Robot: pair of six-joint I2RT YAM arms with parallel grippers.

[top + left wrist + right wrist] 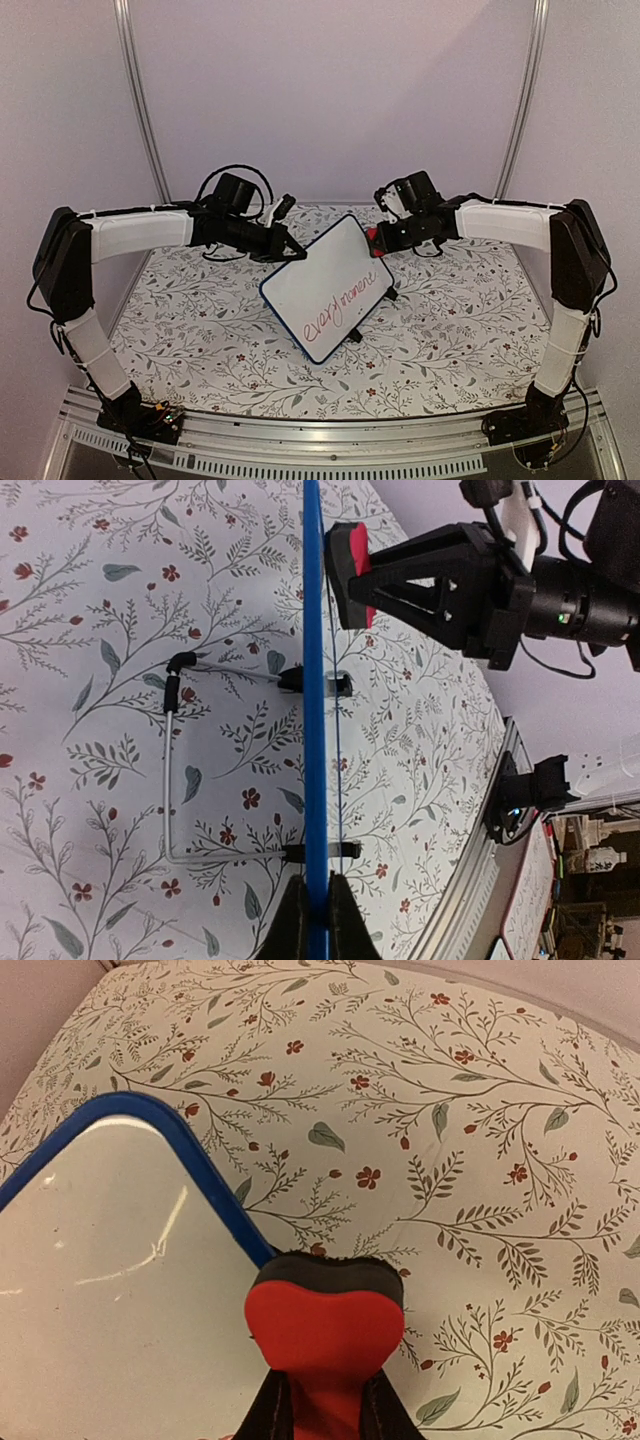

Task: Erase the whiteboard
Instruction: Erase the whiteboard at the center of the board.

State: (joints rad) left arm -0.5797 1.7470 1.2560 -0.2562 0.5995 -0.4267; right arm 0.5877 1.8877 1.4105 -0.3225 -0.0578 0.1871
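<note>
The whiteboard (330, 288) stands tilted in the middle of the table, white with a blue frame and red writing along its near right part. My left gripper (296, 252) is shut on its far left edge; the left wrist view shows the blue frame (315, 710) edge-on between my fingers (292, 925). My right gripper (378, 242) is shut on a red eraser (325, 1328) with a black felt pad, held at the board's far right edge. The board's corner (120, 1260) shows in the right wrist view.
A floral tablecloth (450, 320) covers the table. The board's wire stand (170, 780) and black feet (300, 680) rest on the cloth behind it. An aluminium rail (330, 465) runs along the near edge, with grey walls behind.
</note>
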